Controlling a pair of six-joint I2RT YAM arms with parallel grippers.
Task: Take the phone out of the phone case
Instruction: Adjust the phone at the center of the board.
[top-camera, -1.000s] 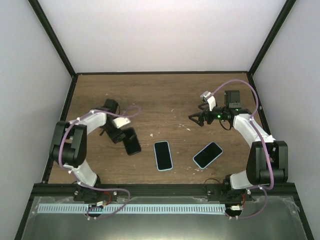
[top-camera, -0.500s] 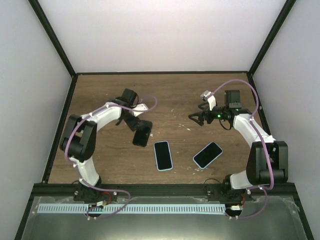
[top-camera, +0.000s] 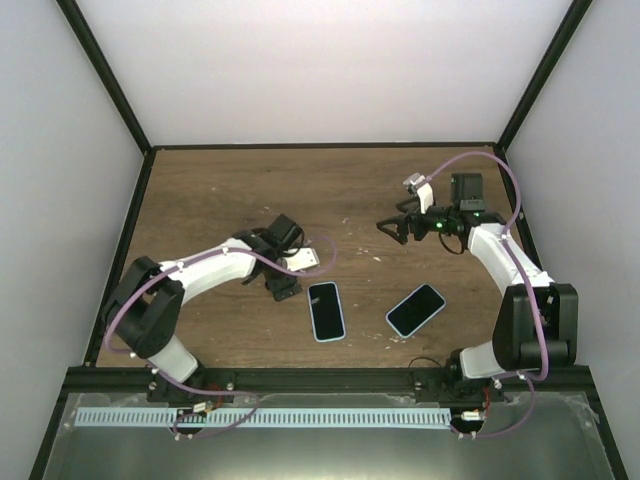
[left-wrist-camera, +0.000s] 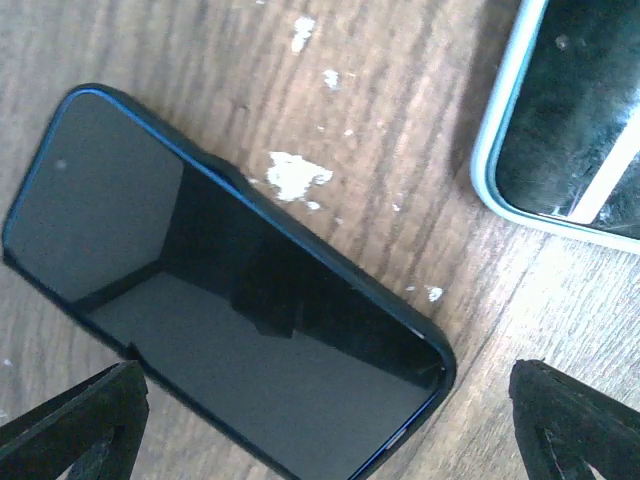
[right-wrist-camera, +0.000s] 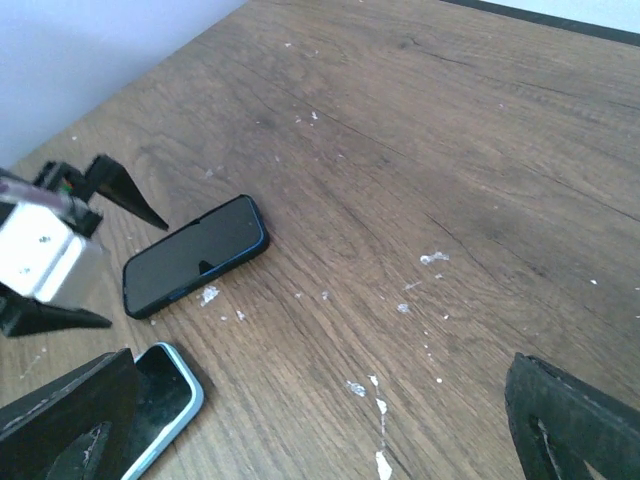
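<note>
Wood-grain table (top-camera: 200, 190), brown and dotted with white flecks (left-wrist-camera: 295, 175), fills an enclosure with pale walls (top-camera: 320, 70) and a black frame. We start at the near edge, where both arm bases are bolted.

Just beyond them two phones lie flat, screens up and well apart. The pale-cased phone (top-camera: 326, 310) sits near the middle, and the second pale-cased phone (top-camera: 415, 310) lies angled to its right.

A little farther in, left of the middle phone, the dark phone (left-wrist-camera: 230, 300) lies flat on the wood, screen up and at a slant. It sits inside its dark blue case (left-wrist-camera: 440, 355), whose rim runs all around the screen. This phone and the pale-cased one are near each other but do not touch.

The left gripper (left-wrist-camera: 320, 400) hangs directly over the dark phone. Its two fingers are spread wide, one to each side of the phone's end, and they grasp nothing. We cannot tell whether either fingertip touches the case.

Farther back on the right, the right gripper (top-camera: 395, 228) hovers above bare wood, well away from all three phones. Its fingers are also spread wide and empty.
</note>
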